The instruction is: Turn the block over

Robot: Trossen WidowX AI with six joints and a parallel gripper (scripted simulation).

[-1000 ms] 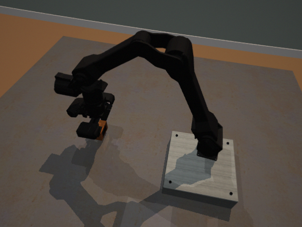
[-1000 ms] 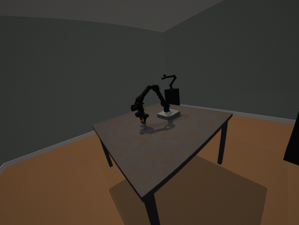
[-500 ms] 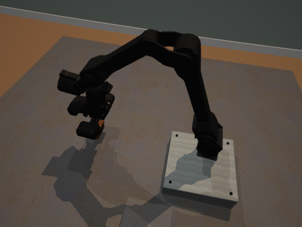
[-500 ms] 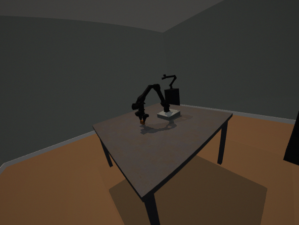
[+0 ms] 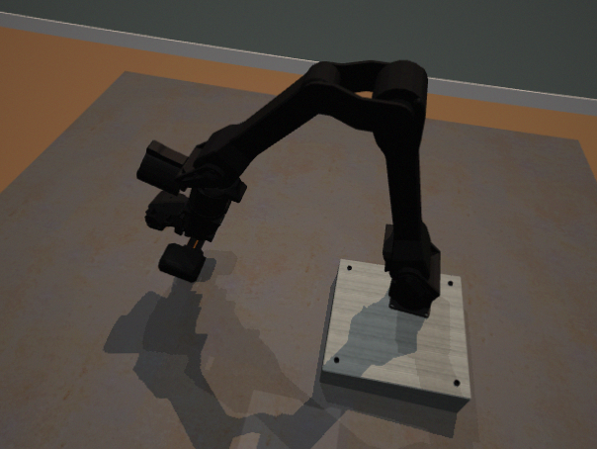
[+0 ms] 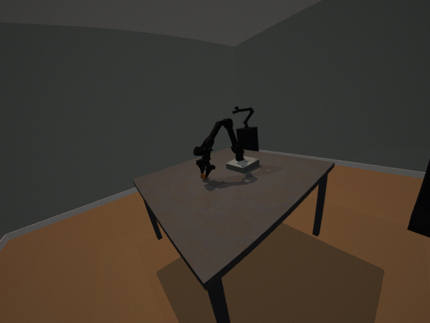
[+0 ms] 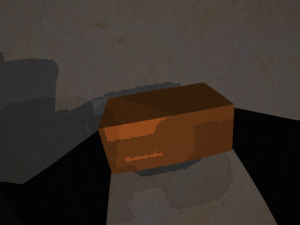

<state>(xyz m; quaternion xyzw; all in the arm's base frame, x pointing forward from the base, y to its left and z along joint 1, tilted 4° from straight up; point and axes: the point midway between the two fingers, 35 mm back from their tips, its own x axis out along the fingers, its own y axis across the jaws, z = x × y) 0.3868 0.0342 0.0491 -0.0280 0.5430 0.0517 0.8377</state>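
Observation:
The orange block (image 7: 167, 141) (image 6: 203, 176) is held between the two dark fingers of my gripper (image 7: 166, 126) (image 6: 205, 175), which is shut on it. In the wrist view its long lit face and a darker long face show, with no clear mark on either; the marked side is hidden. In the top view a finger hides nearly all of the block, and only a thin orange sliver shows above that finger. The gripper points down, low over the table (image 6: 231, 220) (image 5: 277, 208). Shadow lies close around the block; whether it touches the table I cannot tell.
The arm's base stands on a pale square plate (image 5: 376, 366) (image 6: 245, 168) with dark bolt holes, to the right of the gripper in the top view. Shadows of the arm lie across the table. The table's near corner shows in the exterior view.

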